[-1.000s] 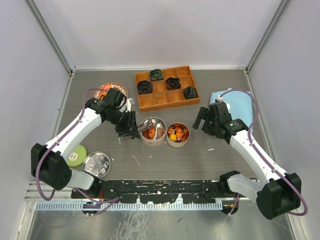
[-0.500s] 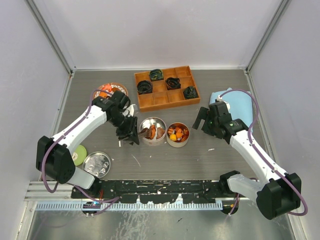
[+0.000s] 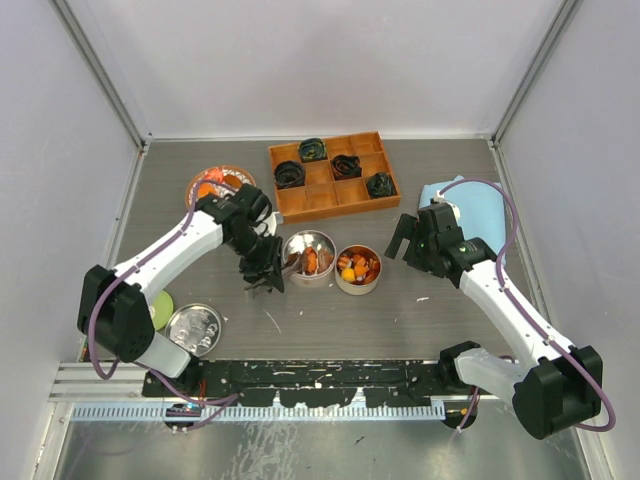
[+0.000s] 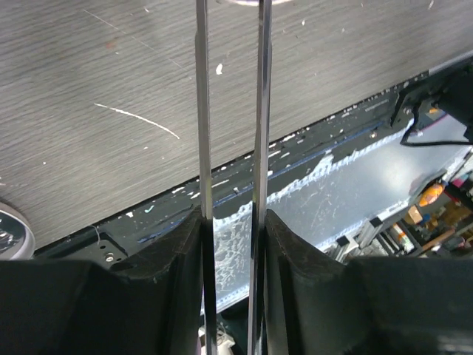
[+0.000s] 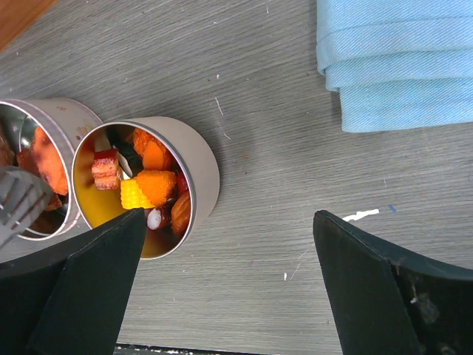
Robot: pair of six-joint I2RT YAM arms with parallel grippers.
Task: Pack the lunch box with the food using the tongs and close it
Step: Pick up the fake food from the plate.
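Note:
My left gripper is shut on the tongs, whose two thin silver arms run out between the black fingers. The tongs' ribbed tip sits at the left rim of the left tin. That tin holds orange food. The right tin is full of orange, yellow and red food. My right gripper stands wide open just right of that tin, holding nothing.
A round metal lid and a green disc lie near the left arm's base. An orange plate is at the back left. Behind the tins stands a wooden tray of dark coils, with a folded blue cloth on the right.
My left gripper has shifted slightly toward the near edge with the tongs. The right arm has not moved.

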